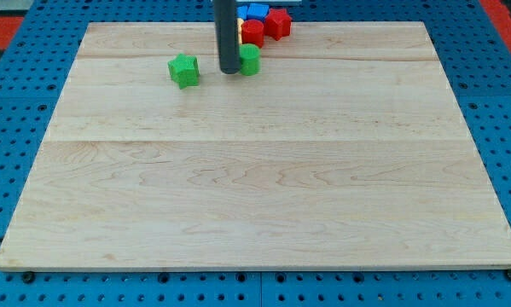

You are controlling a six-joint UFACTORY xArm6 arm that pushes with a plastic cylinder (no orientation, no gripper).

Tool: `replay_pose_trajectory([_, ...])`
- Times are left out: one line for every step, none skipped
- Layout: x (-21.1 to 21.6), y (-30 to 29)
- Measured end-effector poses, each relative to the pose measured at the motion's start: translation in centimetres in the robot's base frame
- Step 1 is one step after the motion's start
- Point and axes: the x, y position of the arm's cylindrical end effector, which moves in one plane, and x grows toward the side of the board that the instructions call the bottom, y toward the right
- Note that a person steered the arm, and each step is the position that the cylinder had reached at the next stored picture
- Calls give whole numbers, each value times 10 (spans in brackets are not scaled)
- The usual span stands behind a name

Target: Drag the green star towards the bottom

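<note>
The green star (pixel 184 70) lies on the wooden board (pixel 255 188) near the view's top, left of centre. My tip (pixel 229 71) rests on the board just to the star's right, a short gap away. A second green block (pixel 250 60), its shape unclear, sits right against the rod's right side, partly hidden by it.
A cluster of blocks sits at the board's top edge right of the rod: a red block (pixel 252 32), a red star-like block (pixel 277 22), a blue block (pixel 256 11), and a sliver of yellow (pixel 240 27) behind the rod. Blue pegboard surrounds the board.
</note>
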Motion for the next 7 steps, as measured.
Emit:
replay_pose_trajectory([-21, 22])
replay_pose_trajectory([-42, 35])
replay_pose_trajectory([-25, 27])
replay_pose_trajectory([-20, -14])
replay_pose_trajectory([-12, -43])
replay_pose_trajectory([-2, -67])
replay_pose_trajectory([-6, -99])
